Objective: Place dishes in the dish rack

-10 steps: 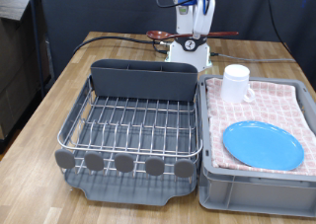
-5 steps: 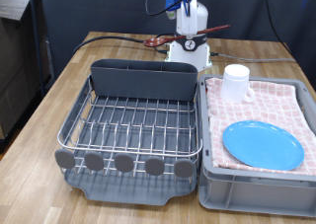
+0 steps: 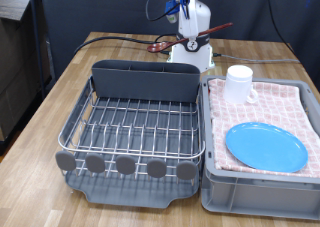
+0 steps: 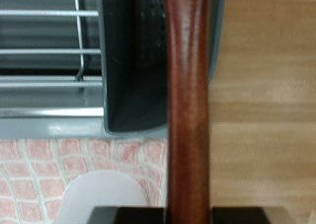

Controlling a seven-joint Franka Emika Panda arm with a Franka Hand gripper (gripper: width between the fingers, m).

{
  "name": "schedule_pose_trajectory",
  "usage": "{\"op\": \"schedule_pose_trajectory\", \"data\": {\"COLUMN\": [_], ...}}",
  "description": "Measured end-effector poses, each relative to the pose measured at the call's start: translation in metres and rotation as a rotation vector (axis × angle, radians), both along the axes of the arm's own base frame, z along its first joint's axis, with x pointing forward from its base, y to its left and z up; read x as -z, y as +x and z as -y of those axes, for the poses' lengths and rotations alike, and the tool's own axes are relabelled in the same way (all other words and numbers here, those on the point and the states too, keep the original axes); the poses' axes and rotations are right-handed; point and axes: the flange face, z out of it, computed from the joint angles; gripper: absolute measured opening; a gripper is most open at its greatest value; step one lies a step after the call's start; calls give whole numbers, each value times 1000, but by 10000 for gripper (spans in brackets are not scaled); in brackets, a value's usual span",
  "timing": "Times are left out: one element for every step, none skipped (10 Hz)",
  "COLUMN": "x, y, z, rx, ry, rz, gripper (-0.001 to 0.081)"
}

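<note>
My gripper [image 3: 193, 29] hangs above the table behind the dish rack [image 3: 135, 122], shut on the reddish-brown wooden spoon [image 3: 172, 41]. The spoon is tilted, with its bowl end lower, toward the exterior view's left. In the wrist view the spoon handle [image 4: 188, 96] runs from top to bottom of the picture, over the rack's grey back compartment [image 4: 148, 56]. The white mug [image 3: 238, 84] and the light-blue plate [image 3: 266, 146] lie on the pink checked cloth in the grey crate [image 3: 215, 192], at the exterior view's right of the rack. The rack holds nothing.
The rack and crate sit side by side on a wooden table [image 3: 70, 87]. A black cable [image 3: 110, 39] runs across the table behind the rack. The robot base [image 3: 190, 52] stands at the far edge. A dark screen [image 3: 15, 57] stands at the exterior view's left.
The spoon lay level in the gripper a second ago and is now tilted, bowl end down. The gripper has shifted slightly toward the exterior view's left.
</note>
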Motion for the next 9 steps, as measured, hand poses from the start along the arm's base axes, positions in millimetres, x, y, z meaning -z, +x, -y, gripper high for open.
{"op": "schedule_pose_trajectory", "data": {"x": [5, 11, 17, 23, 29, 36, 43, 50, 57], "y": [0, -1, -1, -1, 0, 0, 0, 0, 0], "z": [6, 13, 19, 26, 34, 41, 48, 55, 62], "rx": [5, 7, 5, 3, 2, -1, 6, 18, 29], "ry": [44, 84, 123, 151, 169, 181, 193, 198, 194], "rz": [-5, -9, -7, 0, 7, 14, 19, 20, 20], "gripper": [94, 94, 94, 94, 94, 94, 94, 94, 94]}}
